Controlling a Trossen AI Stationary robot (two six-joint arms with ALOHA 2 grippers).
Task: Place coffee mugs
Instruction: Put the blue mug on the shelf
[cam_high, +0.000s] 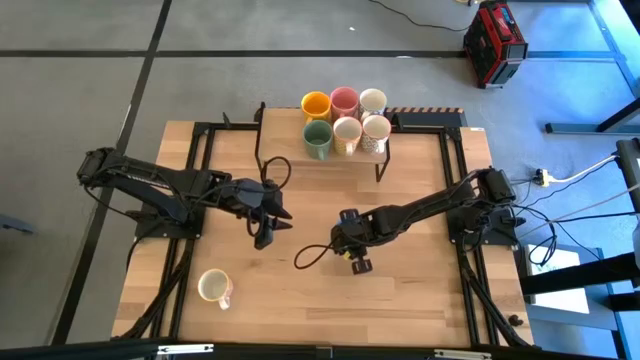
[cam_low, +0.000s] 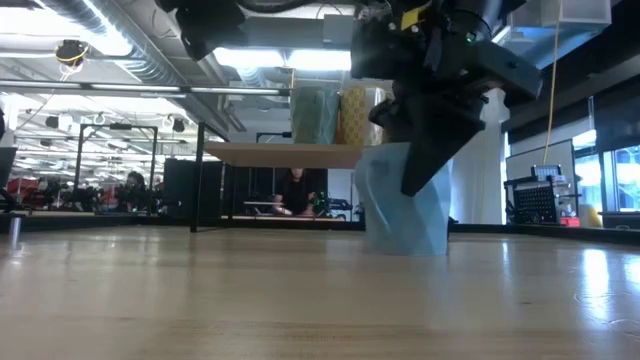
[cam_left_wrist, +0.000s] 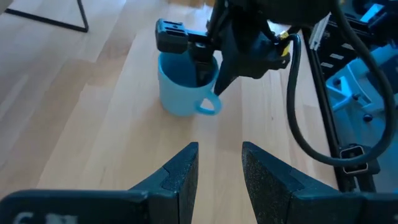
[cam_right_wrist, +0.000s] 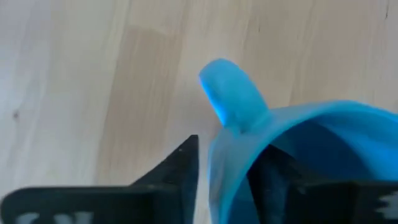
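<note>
**Light blue mug at table middle: tip risk on release**

Right gripper fingers straddling wall of light blue mug, one inside, one outside; clamped or loosened, cannot tell. Could drag or tip if lifted crooked, inner finger catching rim. Left gripper hovering near, parted, empty. White mug alone at front. Six mugs on rack. Wooden table; workshop behind, person seated far off.

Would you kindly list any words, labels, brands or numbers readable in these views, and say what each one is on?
No text can be read in any view.
Pale marks on the left claw's housing, left wrist view: cut off, unreadable.
Pale marks on the right claw's housing, right wrist view: cut off, unreadable.
The light blue mug and the shelf mugs show no lettering.
</note>
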